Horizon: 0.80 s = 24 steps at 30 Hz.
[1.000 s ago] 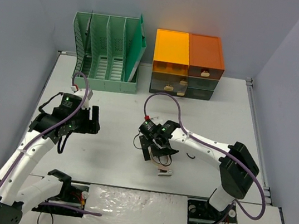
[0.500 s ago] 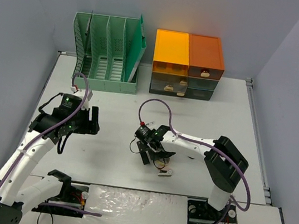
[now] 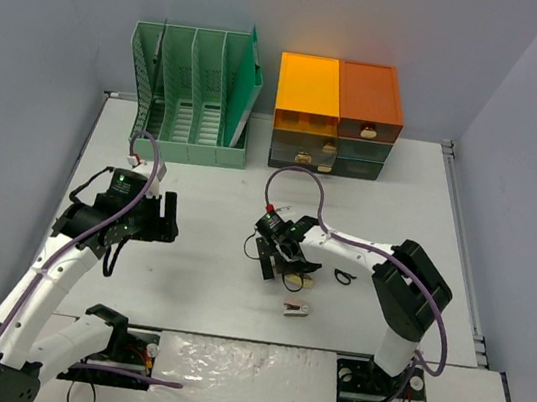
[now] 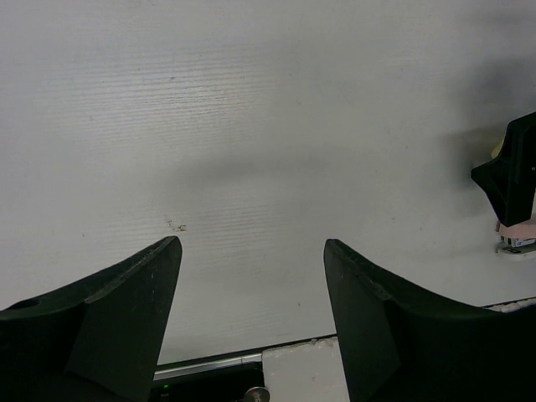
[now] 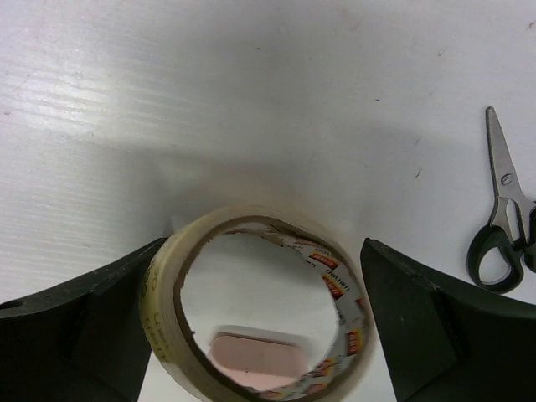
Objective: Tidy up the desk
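Right hand (image 5: 264, 243) is down low, fingers spread wide, gripping a roll of tape (image 5: 343, 289) tilted up off the counter (image 5: 251, 84). There's something pink showing through the roll's hole! Scissors (image 5: 502, 213) lie just off to the side. Left hand (image 4: 251, 251) hovers wide open with nothing in it, over bare counter well apart from the right hand. At the far edge stand a mint-green file rack (image 3: 195, 99) and an orange-and-grey drawer unit (image 3: 336, 120).
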Tool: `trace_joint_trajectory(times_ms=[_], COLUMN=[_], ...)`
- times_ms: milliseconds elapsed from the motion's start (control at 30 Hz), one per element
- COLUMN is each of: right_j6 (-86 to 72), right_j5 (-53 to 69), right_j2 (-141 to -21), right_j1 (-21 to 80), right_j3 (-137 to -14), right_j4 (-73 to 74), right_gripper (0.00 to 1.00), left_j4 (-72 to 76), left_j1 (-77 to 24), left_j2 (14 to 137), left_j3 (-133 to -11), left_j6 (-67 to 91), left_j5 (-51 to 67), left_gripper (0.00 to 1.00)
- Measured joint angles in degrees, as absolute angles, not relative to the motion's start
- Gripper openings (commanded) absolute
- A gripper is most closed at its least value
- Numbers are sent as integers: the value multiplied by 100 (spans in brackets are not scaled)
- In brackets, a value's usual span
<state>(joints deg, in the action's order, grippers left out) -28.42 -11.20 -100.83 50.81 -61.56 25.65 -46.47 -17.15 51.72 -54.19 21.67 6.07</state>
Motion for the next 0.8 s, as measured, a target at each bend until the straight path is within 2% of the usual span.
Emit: trace_joint_trajectory(times_ms=[800], right_j6=[-3244], right_j5=[-1110], right_j2=[-9871], right_j1=[5061], right_j3=[-6145], right_j4=[2885], right_gripper=[89], left_j4=[-4653], left_j1=[-1719], left_j2=[5210], left_j3=[-5485], left_j6=[2145], left_j5=[589], left_gripper=[66])
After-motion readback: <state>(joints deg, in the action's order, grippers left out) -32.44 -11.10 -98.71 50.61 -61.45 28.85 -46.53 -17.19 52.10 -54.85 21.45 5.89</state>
